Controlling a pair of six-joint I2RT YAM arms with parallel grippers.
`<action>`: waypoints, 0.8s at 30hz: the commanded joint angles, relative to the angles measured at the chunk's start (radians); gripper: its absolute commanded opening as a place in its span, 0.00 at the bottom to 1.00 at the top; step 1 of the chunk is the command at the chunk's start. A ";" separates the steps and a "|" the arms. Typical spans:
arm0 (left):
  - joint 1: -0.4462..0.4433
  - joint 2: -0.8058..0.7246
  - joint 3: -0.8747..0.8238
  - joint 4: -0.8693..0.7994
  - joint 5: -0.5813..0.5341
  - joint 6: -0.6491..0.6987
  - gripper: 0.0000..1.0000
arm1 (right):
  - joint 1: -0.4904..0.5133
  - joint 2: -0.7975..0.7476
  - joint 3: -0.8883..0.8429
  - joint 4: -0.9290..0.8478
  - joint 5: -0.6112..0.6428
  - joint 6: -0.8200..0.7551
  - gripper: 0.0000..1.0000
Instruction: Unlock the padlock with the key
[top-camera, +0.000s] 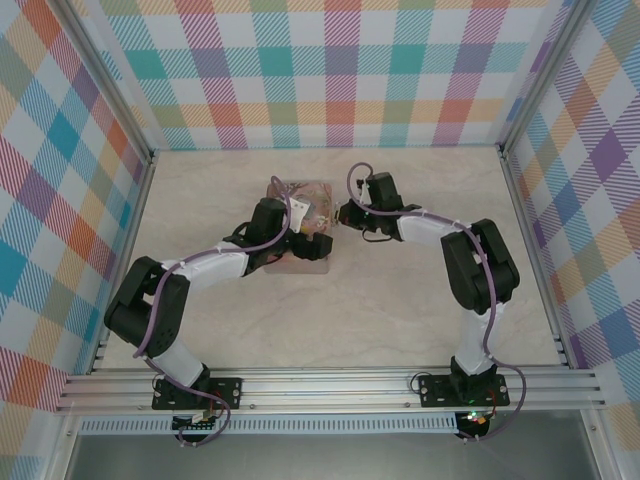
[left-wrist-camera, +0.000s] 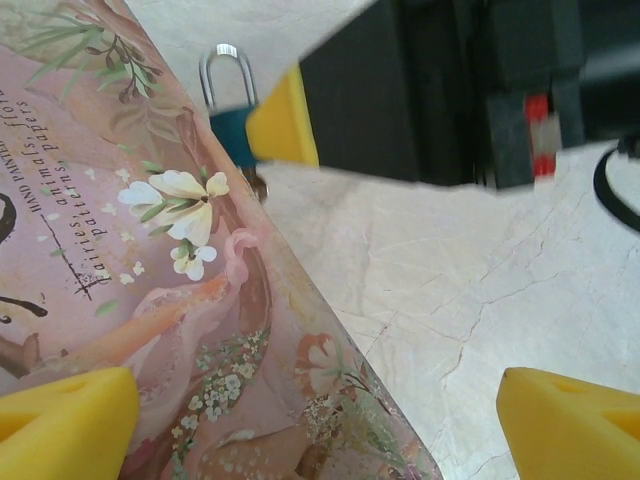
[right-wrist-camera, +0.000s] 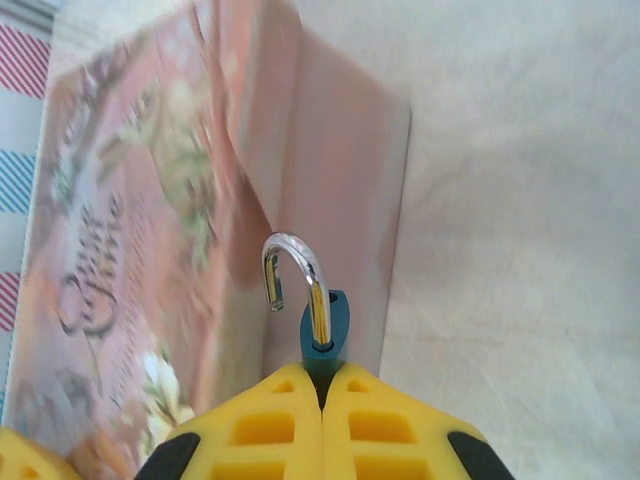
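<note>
Top view: both arms are seen reaching to the pink tin (top-camera: 312, 203) mid-counter (top-camera: 400, 320). Left wrist view: the left claw (left-wrist-camera: 320, 420) is spread wide over the tin with nothing gripped, and the padlock (left-wrist-camera: 228, 118) is seen beyond it. Right wrist view: the right claw (right-wrist-camera: 322, 385) is clamped on the padlock's blue body, with the shackle (right-wrist-camera: 295, 262) pointing away, just beside the tin.

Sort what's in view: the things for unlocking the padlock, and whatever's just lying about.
For the job:
padlock, blue body pinched between the fingers of the shut right gripper
left gripper, open

Just lying about:
pink flowered tin
marble-look table
</note>
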 joint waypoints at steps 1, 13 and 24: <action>-0.011 0.042 -0.083 -0.235 0.013 -0.063 0.93 | 0.000 0.001 0.050 -0.065 0.040 -0.025 0.04; 0.038 -0.080 -0.016 -0.165 0.097 -0.182 0.98 | -0.041 -0.280 -0.176 -0.194 0.096 -0.188 0.06; 0.199 -0.258 -0.010 -0.148 0.078 -0.319 1.00 | -0.047 -0.458 -0.475 -0.224 -0.279 -0.047 0.07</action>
